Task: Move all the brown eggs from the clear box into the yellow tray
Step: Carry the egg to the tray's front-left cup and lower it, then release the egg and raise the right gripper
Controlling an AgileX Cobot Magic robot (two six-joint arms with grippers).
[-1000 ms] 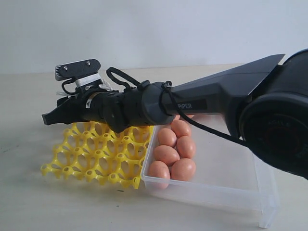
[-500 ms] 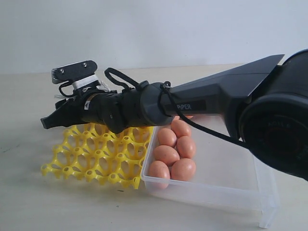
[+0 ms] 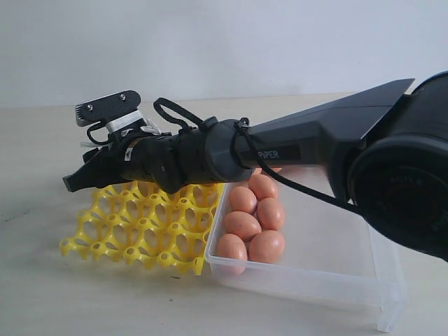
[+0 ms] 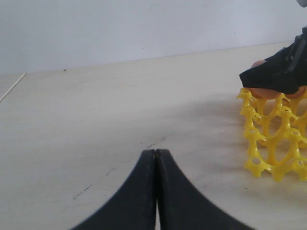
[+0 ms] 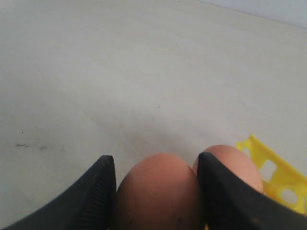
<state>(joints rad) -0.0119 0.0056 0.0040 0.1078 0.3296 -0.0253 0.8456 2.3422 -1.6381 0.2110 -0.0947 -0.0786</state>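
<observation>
My right gripper reaches across to the far left end of the yellow tray and is shut on one brown egg, pressed between both fingers. A second brown egg shows just behind one finger, by a corner of the tray. Several more brown eggs lie bunched at the left end of the clear box, which sits right of the tray. My left gripper is shut with nothing in it, high over the bare table, facing the tray and the right gripper.
The pale tabletop stretches left of the tray. My right arm spans over the box and tray. A plain wall closes the back.
My right gripper, still holding the egg, has dipped a little lower toward the tray's left end. The left gripper's earlier state is not shown.
</observation>
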